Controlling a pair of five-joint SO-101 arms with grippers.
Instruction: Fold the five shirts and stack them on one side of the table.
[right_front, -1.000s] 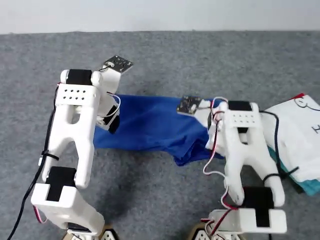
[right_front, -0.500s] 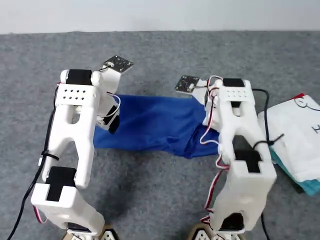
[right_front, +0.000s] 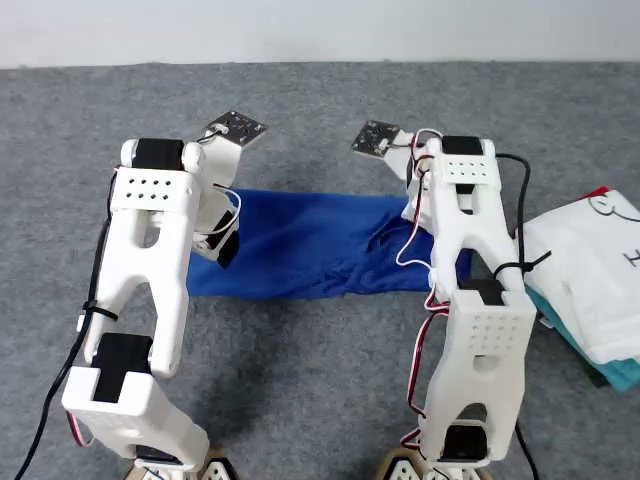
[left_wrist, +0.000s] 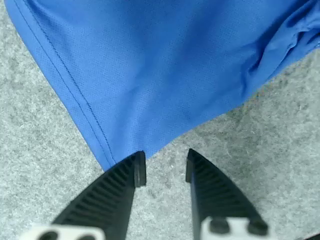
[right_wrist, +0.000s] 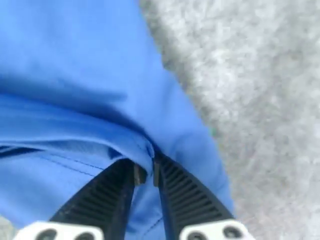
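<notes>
A blue shirt (right_front: 300, 245) lies spread across the grey carpeted table (right_front: 320, 110) between the two arms. My left gripper (left_wrist: 162, 170) stands open just off the shirt's near left corner (left_wrist: 112, 157), and one fingertip (left_wrist: 136, 167) hangs above the hem. In the high view this left gripper (right_front: 222, 245) sits low at the shirt's left edge. My right gripper (right_wrist: 146, 174) is shut on a raised fold of the blue shirt (right_wrist: 75, 65) at its right end. From above, the right gripper (right_front: 418, 222) is mostly hidden under its own arm.
A stack of folded shirts (right_front: 590, 270) lies at the right edge, white on top with teal and a bit of red beneath. Bare grey carpet runs behind the shirt and between the arm bases.
The right arm has stretched toward the far side, pulling the shirt's bunched right end back and flattening it. The left arm has not moved.
</notes>
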